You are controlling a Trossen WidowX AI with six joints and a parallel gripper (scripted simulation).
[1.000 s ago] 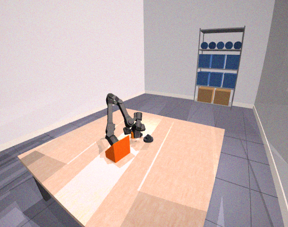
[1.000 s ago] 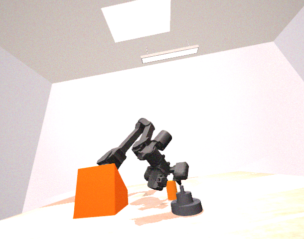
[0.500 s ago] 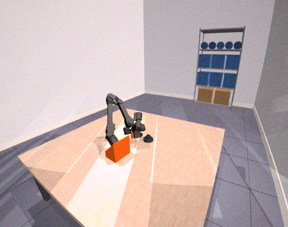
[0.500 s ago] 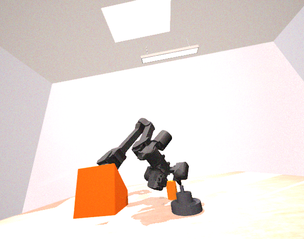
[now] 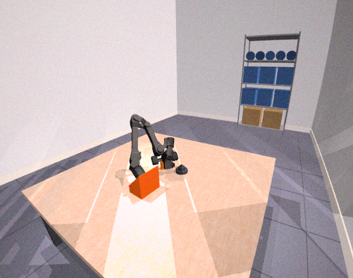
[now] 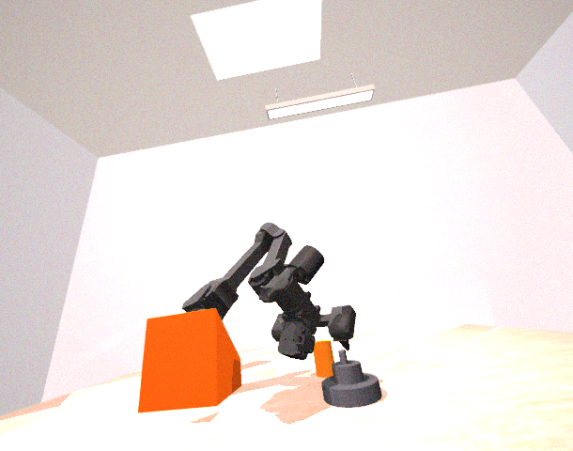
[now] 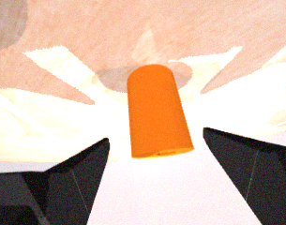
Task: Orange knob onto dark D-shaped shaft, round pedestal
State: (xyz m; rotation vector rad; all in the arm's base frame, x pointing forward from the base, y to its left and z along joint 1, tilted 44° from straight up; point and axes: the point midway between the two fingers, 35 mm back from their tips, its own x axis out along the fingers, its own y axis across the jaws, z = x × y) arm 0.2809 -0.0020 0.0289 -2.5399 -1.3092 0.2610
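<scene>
The orange knob (image 5: 162, 165) (image 6: 323, 359) (image 7: 157, 112) is a cylinder that stands nearly upright, apparently on the table, beside the pedestal. Its near end shows as a thin lighter rim in the wrist view, and its hole cannot be made out clearly. My gripper (image 5: 164, 163) (image 6: 324, 352) (image 7: 155, 137) is wide open, with a finger on each side of the knob and a visible gap on both sides in the wrist view. The round dark pedestal (image 5: 181, 171) (image 6: 352, 395) carries the bare upright shaft (image 6: 342, 356). The shaft's flat side cannot be seen.
A large orange-red block (image 5: 148, 183) (image 6: 179, 361) with a sloped top stands near the arm's base. In the exterior view, one finger hangs just above and behind the shaft. A shelf rack (image 5: 268, 85) with blue and tan boxes stands far back against the wall.
</scene>
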